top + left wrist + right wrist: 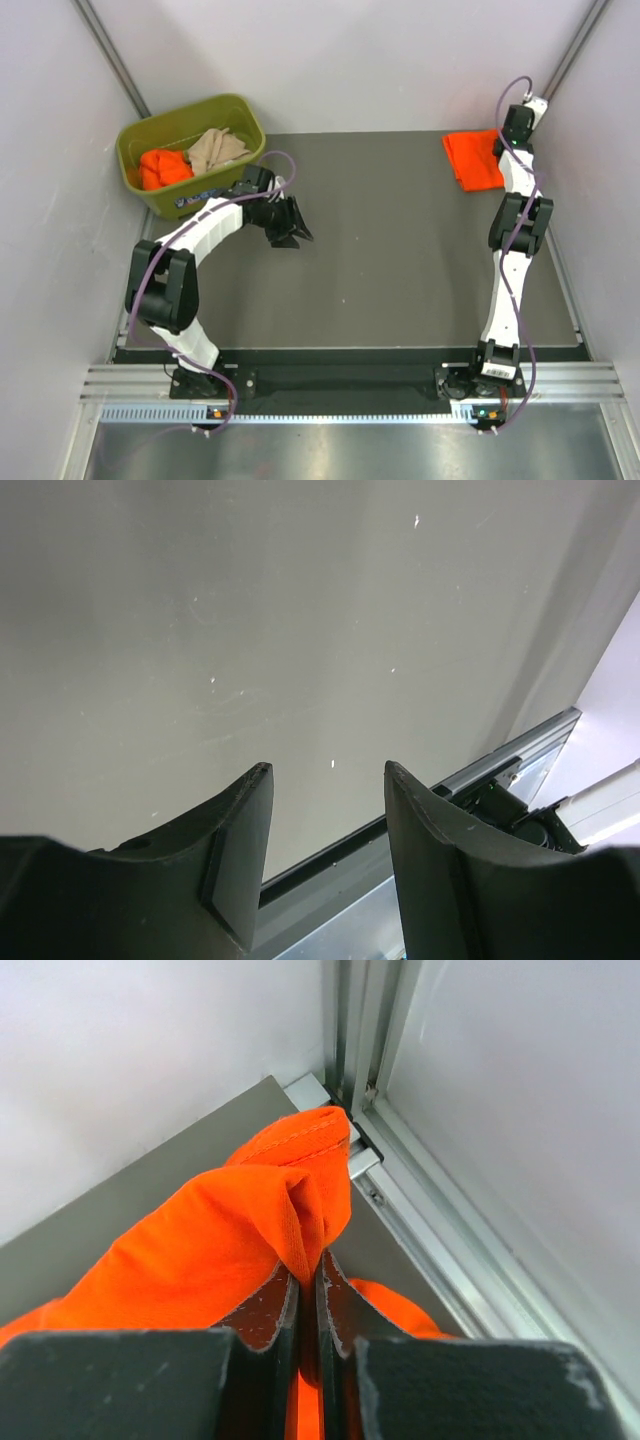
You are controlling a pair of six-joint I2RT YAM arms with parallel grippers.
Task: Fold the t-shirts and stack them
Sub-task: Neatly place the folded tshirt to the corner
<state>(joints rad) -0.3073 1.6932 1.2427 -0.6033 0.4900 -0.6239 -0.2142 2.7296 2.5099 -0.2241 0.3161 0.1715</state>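
A folded orange t-shirt [473,158] lies at the table's far right corner. My right gripper [508,140] is at its right edge, shut on a fold of that orange t-shirt [240,1230], with the cloth bunched up between the jaws [307,1265]. In the olive-green bin [140,135] at the far left lie another orange t-shirt [163,167] and a beige-tan t-shirt [218,148], both crumpled. My left gripper [292,228] hangs over bare table just right of the bin, open, with nothing between its fingers [325,780].
The dark table mat [380,260] fills the middle. White walls close in on the left, back and right. A metal rail [400,1180] runs along the table's right edge beside the held shirt.
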